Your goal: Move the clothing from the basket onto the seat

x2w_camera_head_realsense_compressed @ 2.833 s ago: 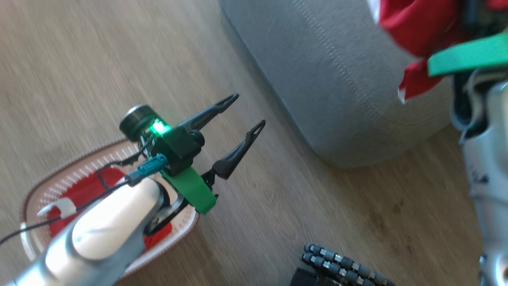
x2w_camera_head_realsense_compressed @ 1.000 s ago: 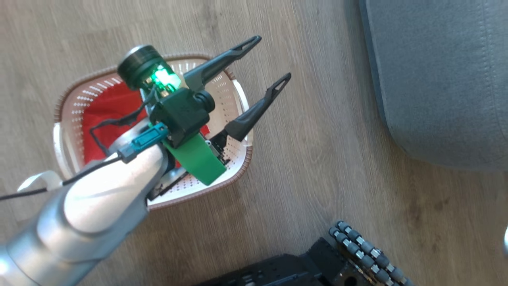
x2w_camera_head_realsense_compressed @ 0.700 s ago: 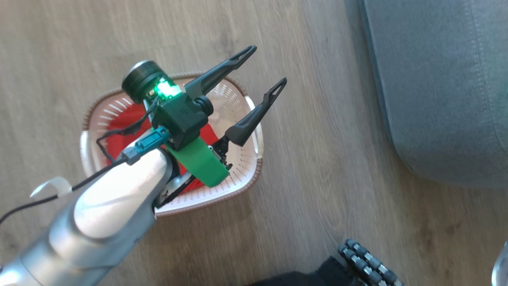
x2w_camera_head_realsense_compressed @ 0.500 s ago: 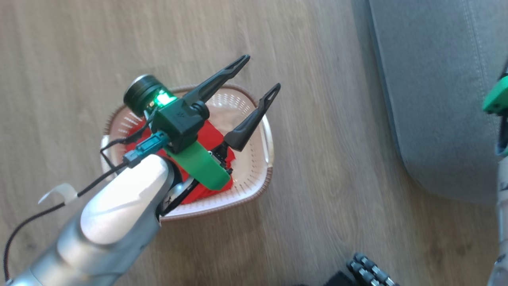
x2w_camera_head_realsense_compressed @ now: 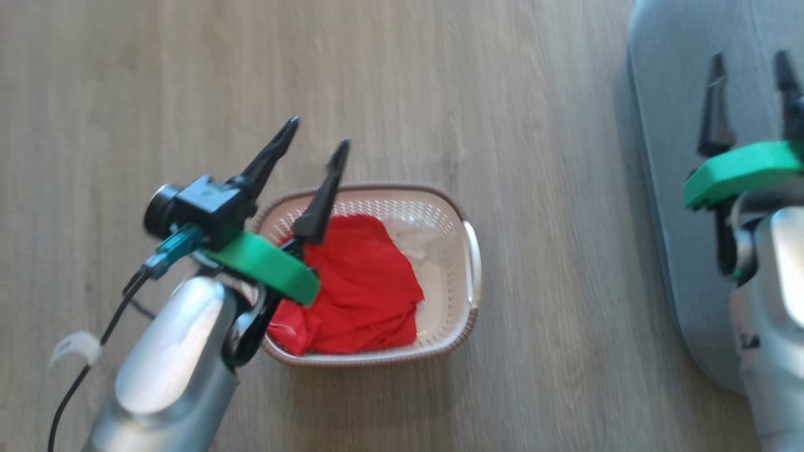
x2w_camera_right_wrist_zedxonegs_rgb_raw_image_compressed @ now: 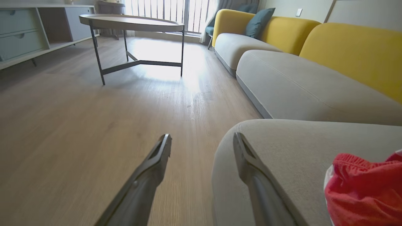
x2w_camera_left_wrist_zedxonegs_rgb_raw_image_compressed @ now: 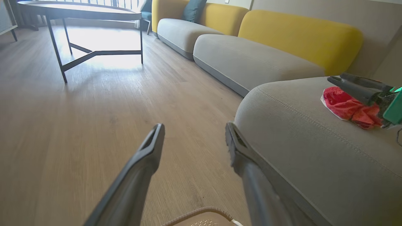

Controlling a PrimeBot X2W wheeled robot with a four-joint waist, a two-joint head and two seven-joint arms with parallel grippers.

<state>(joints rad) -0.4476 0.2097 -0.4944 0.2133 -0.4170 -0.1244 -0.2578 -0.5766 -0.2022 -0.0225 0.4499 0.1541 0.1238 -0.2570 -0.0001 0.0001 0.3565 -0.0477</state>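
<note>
Fingers (x2w_camera_head_realsense_compressed: pixel 320 201) of the left gripper (x2w_camera_head_realsense_compressed: pixel 317 135) stand wide apart and empty, hanging over the left end of the basket (x2w_camera_head_realsense_compressed: pixel 377 187) at mid-frame in the head view. At the upper right, the right gripper (x2w_camera_head_realsense_compressed: pixel 749 59) is likewise spread and bare, above the seat (x2w_camera_head_realsense_compressed: pixel 666 157).

Red clothing (x2w_camera_head_realsense_compressed: pixel 358 282) lies heaped in the basket's left and middle, with a white patch at its right (paper or trim, too blurred to tell). Another red piece (x2w_camera_left_wrist_zedxonegs_rgb_raw_image_compressed: pixel 345 105) already lies on the seat cushion, at the right edge of the left wrist view.

The step in hand looks like drawing both arms back after the release on the seat. For the next pick, the left arm should tip its fingers down and sink them into the thick of the heap rather than its thin edge. It should then close on a good fold and lift straight up, so the light basket does not come along.

The basket stands on a pale wooden floor (x2w_camera_head_realsense_compressed: pixel 471 81). Beyond it, a round table (x2w_camera_right_wrist_zedxonegs_rgb_raw_image_compressed: pixel 132 19), yellow backrests (x2w_camera_right_wrist_zedxonegs_rgb_raw_image_compressed: pixel 355 47) and a low cabinet (x2w_camera_right_wrist_zedxonegs_rgb_raw_image_compressed: pixel 19 37) line the room.
</note>
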